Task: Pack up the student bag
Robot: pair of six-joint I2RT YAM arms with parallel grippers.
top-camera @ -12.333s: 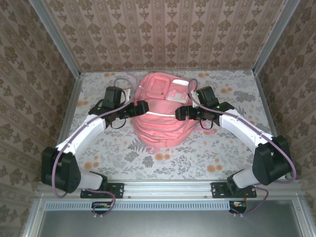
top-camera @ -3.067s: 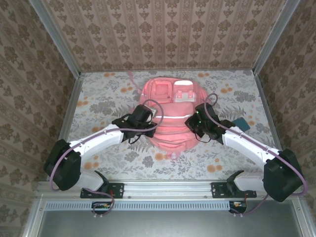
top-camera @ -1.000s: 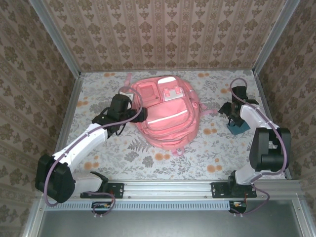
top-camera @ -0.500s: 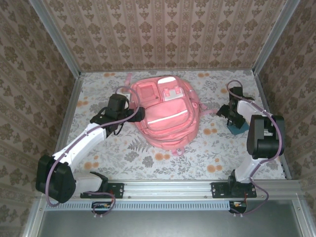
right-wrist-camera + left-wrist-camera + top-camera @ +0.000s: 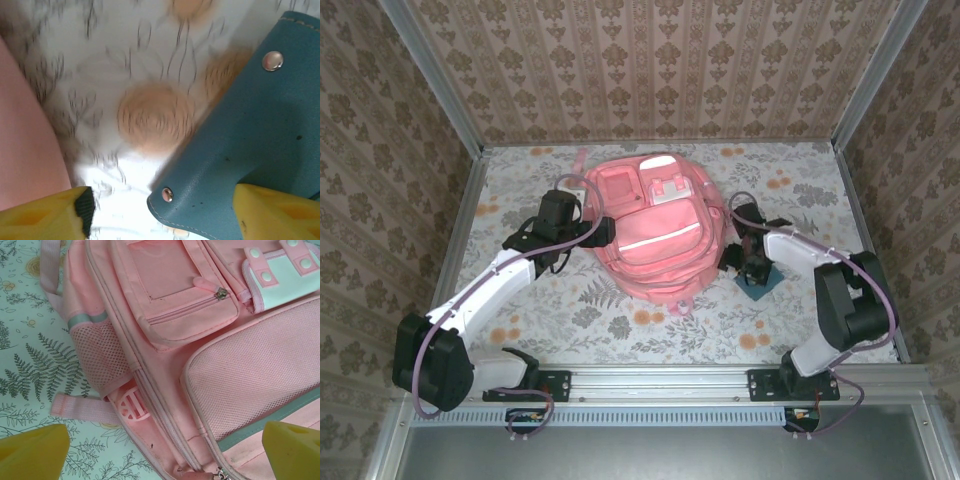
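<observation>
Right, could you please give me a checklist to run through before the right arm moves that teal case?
1. Jaws of the left gripper open at the edge of the pink backpack: ok.
2. Backpack compartment open for loading: not ok; the front pocket zip looks shut.
3. The teal pencil case sits between the jaws of the right gripper: ok.
4. Both right fingers touching the case: not ok; a gap shows beside one.
5. Case lifted off the floral tablecloth: not ok; it still lies on the cloth.

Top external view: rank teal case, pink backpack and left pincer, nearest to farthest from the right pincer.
1. Teal case, at the right pincer tips.
2. Pink backpack, to its left.
3. Left pincer, across the backpack.
</observation>
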